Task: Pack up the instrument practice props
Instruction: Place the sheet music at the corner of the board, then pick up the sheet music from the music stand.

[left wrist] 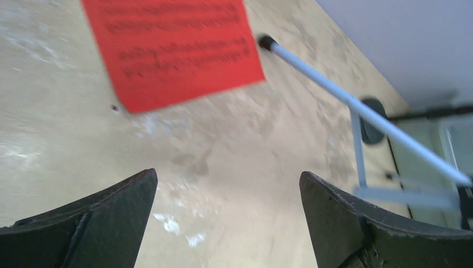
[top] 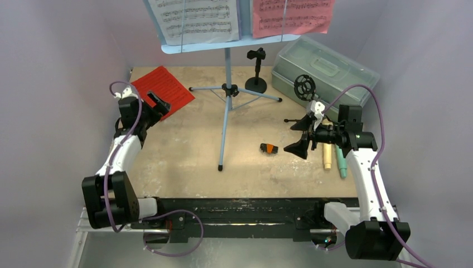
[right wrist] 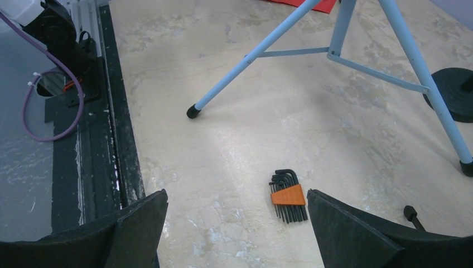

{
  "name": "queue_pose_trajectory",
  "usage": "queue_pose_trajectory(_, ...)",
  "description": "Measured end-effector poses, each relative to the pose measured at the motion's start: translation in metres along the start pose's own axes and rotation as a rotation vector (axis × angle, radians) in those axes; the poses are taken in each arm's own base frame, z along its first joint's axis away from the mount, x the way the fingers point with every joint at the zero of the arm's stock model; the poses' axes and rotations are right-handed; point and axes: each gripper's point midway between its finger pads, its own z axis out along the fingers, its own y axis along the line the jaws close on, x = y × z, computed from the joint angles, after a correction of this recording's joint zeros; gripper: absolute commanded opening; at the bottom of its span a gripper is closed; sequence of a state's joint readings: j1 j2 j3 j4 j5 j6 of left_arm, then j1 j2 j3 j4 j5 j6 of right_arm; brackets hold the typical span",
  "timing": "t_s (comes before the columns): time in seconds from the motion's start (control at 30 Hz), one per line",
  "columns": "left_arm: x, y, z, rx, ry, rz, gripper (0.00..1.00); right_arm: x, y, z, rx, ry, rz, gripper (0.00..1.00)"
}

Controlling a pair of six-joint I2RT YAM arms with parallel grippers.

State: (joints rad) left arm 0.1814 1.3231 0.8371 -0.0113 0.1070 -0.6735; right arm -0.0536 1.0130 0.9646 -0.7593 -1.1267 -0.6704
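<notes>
While angling down over the table point(left wrist: 234, 139), the left gripper point(left wrist: 227, 176) is gaping wide and empty, the red music page point(left wrist: 173, 50) just ahead of it.

Robot lab test cell: small marble-look table point(top: 184, 167) boxed in by plain lilac-grey walls point(top: 50, 67), left arm point(top: 118, 156) and right arm point(top: 365, 170) bolted to a black rail point(top: 240, 211) at the near edge, purple cables point(top: 379, 117) looping off them, hex key set point(top: 269, 148) lying near a staged music stand point(top: 226, 89)
</notes>
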Motion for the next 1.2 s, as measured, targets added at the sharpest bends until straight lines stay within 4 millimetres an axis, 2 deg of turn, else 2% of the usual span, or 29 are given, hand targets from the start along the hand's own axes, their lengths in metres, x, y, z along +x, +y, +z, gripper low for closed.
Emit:
queue_pose_trajectory(0.13, 0.029, -0.020, -0.026, 0.173, 0.081, 0.072, 0.99, 0.000, 0.003, -0.001, -0.016, -0.006, -0.020, 0.99)
queue_pose_trajectory(0.33, 0.049, -0.064, -0.075, 0.403, 0.078, 0.239, 0.99, 0.004, 0.007, -0.005, -0.020, 0.019, -0.046, 0.99)
queue_pose_trajectory(0.4, 0.054, -0.077, -0.084, 0.453, 0.071, 0.302, 0.99, 0.000, 0.007, -0.008, -0.018, 0.034, -0.064, 0.99)
queue_pose_trajectory(0.5, 0.065, -0.084, -0.090, 0.485, 0.085, 0.372, 0.99, -0.027, 0.002, -0.018, 0.005, 0.047, -0.138, 0.99)
queue_pose_trajectory(0.63, 0.076, -0.072, -0.090, 0.456, 0.109, 0.398, 0.99, -0.069, -0.004, -0.032, 0.055, 0.037, -0.235, 0.99)
queue_pose_trajectory(0.73, 0.080, -0.072, -0.092, 0.457, 0.115, 0.411, 0.99, -0.100, -0.006, -0.042, 0.089, 0.022, -0.296, 0.99)
queue_pose_trajectory(1.2, 0.080, -0.070, -0.093, 0.442, 0.108, 0.424, 0.99, -0.185, -0.007, -0.076, 0.221, -0.009, -0.417, 0.99)
